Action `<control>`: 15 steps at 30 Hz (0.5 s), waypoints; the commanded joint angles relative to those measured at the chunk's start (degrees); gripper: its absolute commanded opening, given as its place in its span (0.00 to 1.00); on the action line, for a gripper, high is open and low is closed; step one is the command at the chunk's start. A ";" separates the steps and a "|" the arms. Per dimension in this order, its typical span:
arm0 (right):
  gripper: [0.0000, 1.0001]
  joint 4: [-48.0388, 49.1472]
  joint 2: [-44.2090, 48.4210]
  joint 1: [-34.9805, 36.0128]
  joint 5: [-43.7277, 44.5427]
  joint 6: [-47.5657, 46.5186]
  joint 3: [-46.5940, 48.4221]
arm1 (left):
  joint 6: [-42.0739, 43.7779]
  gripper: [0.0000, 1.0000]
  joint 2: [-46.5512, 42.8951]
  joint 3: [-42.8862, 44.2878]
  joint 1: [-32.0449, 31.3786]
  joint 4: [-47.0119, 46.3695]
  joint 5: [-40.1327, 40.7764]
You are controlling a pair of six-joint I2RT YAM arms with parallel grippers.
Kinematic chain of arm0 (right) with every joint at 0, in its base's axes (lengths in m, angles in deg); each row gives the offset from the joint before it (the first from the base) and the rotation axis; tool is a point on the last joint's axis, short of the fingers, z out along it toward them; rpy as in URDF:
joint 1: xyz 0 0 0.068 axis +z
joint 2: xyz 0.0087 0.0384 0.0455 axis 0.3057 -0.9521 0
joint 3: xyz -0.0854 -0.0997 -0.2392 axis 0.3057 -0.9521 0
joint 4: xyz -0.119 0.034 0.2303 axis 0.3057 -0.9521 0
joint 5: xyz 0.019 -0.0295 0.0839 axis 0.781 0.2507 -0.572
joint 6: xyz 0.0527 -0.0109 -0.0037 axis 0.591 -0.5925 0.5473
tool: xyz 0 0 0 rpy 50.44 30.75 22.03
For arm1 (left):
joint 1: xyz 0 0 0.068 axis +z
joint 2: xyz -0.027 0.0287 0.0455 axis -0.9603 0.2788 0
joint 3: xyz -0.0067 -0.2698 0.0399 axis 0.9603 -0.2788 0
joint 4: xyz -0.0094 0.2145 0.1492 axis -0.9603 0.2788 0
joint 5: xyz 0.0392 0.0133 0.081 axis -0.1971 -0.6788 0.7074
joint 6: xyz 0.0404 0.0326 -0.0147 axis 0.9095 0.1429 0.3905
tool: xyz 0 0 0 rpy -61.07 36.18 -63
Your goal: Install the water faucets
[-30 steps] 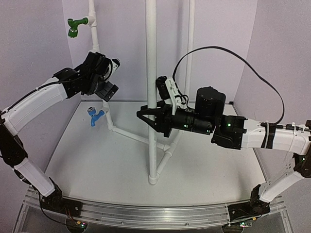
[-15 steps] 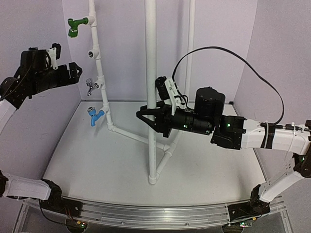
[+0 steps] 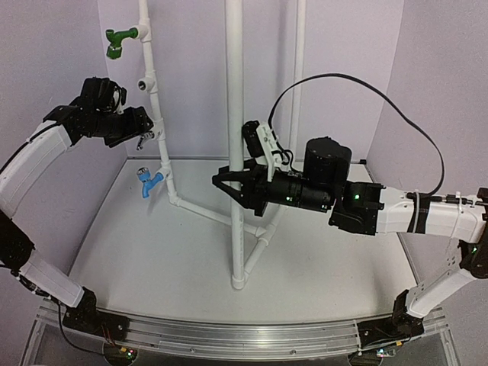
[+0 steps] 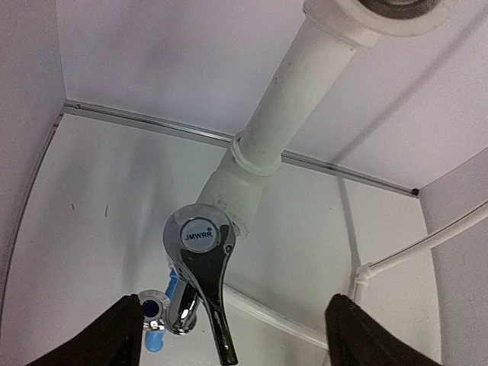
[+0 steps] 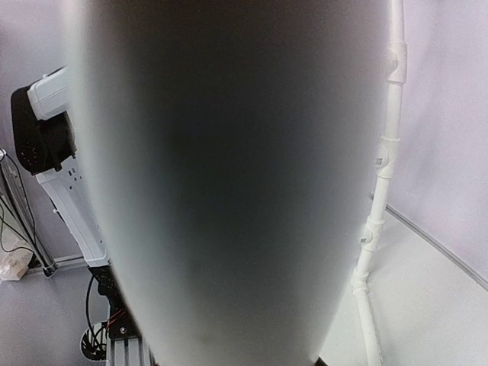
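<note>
The silver chrome faucet [image 3: 144, 139] sits on the slanted white side pipe [image 3: 155, 107], handle hanging down. In the left wrist view the chrome faucet [image 4: 200, 263] hangs between my left gripper's dark fingertips [image 4: 114, 339], nearer the left one and touching neither. My left gripper [image 3: 137, 126] is open right beside it. The blue faucet [image 3: 149, 181] sits lower on the same pipe, and the blue faucet [image 4: 156, 324] shows below the chrome one. My right gripper [image 3: 229, 187] is shut on the thick central white pipe [image 3: 237, 114], which fills the right wrist view [image 5: 229, 183].
A green faucet [image 3: 117, 43] sits at the top of the side pipe. A bare tee fitting [image 3: 146, 82] lies between it and the chrome one. Thin white pipes [image 3: 206, 212] run along the floor to the central post. Purple walls close in on three sides.
My left arm pulled off the side pipe and swung far left, uncovering the chrome faucet, then came back beside it. Its jaws have narrowed slightly. The right arm has not moved.
</note>
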 commanded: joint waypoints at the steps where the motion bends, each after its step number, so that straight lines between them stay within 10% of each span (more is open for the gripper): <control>1: 0.00 0.70 -0.73 0.19 -2.58 7.21 1.80 | 1.08 0.75 0.31 2.53 0.14 -0.38 3.22; 15: 0.00 0.79 -0.34 0.19 -2.39 6.92 1.07 | 11.59 0.42 6.02 5.31 0.12 -0.62 6.17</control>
